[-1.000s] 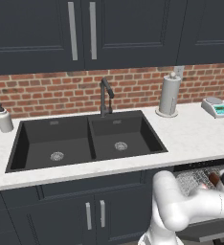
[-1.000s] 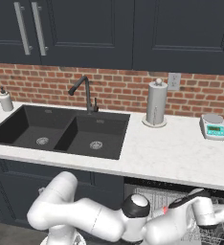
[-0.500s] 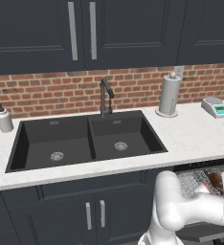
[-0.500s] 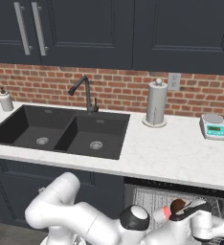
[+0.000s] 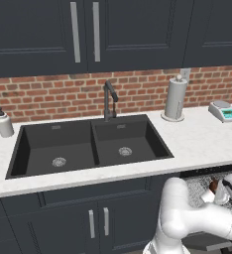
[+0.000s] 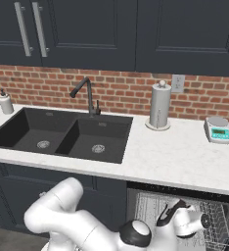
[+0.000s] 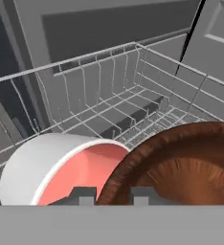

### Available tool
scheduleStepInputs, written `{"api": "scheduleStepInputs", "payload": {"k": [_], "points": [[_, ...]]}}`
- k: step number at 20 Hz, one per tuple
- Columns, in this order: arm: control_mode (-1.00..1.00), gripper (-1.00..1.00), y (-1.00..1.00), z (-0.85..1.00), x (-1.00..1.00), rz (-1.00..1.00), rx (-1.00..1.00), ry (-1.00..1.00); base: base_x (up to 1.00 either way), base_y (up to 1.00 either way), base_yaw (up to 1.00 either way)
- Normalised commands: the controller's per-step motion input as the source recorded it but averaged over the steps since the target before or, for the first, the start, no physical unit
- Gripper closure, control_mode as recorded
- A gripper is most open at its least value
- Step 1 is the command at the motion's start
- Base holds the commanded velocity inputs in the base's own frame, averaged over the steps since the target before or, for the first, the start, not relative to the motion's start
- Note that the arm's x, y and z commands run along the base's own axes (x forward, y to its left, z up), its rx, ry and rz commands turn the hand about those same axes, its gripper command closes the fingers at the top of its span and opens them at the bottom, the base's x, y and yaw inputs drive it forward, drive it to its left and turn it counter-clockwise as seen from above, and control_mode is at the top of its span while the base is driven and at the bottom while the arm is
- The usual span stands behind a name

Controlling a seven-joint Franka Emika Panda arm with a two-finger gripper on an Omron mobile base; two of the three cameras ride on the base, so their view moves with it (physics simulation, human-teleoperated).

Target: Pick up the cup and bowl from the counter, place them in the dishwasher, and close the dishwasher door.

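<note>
The dark reddish-brown bowl fills the lower right of the hand view, low in the dishwasher's grey wire rack. My gripper straddles its rim, one fingertip on each side; whether they still press on it I cannot tell. The whitish cup lies on its side right next to the bowl, its salmon-red inside facing the camera. From the left base view the bowl shows as a brown spot by my hand over the pulled-out rack. The counter runs above. The dishwasher door is lowered open under the rack.
A black double sink with a dark faucet sits in the counter. A paper-towel roll, a white-and-teal scale and a soap bottle stand by the brick wall. Dark cabinets with bar handles flank the dishwasher.
My hand has sunk lower into the rack with the bowl, coming down beside the cup. Nothing on the counter has moved.
</note>
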Motion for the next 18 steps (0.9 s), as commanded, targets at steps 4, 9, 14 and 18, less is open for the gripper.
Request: {"api": "scheduleStepInputs", "payload": {"k": [4,9,14,18], "points": [[-1.0,-1.0,-0.21,-0.8,-0.06,-0.07,-0.01,0.07,0.0,0.0,0.0],[-1.0,-1.0,-0.42,-0.04,-0.33,0.0,0.07,-0.08,0.0,0.0,0.0],[-1.0,-1.0,-0.19,0.13,-0.38,0.0,0.11,-0.11,0.0,0.0,0.0],[-1.0,-1.0,-0.14,0.35,-0.62,0.0,0.1,-0.04,0.0,0.0,0.0]]}}
